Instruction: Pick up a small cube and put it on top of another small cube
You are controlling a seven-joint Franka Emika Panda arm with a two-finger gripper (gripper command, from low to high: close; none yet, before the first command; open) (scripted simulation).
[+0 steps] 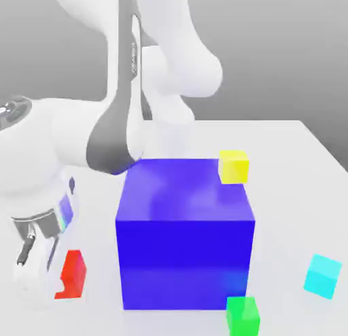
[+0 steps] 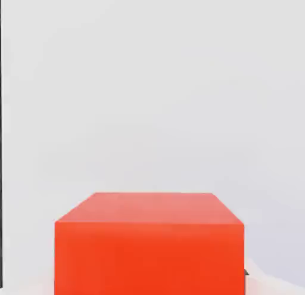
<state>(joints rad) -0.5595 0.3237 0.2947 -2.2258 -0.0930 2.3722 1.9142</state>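
The small red cube (image 1: pixel 75 270) sits low at the exterior view's left, beside the big blue cube (image 1: pixel 185 229). My gripper (image 1: pixel 60 279) is down around it, and one white finger (image 1: pixel 35 277) covers the cube's left part. In the hand view the red cube (image 2: pixel 149 252) lies close between the jaws, with a dark pad (image 2: pixel 245 273) right against its side edge. The gripper looks shut on the red cube. The small cyan cube (image 1: pixel 322 275) rests far off at the exterior view's right, on the other side of the blue cube.
The big blue cube stands in the middle of the white table (image 1: pixel 299 192), between the red and cyan cubes. A small yellow cube (image 1: pixel 234 166) is at its far right corner and a small green cube (image 1: pixel 242 315) at its near right corner.
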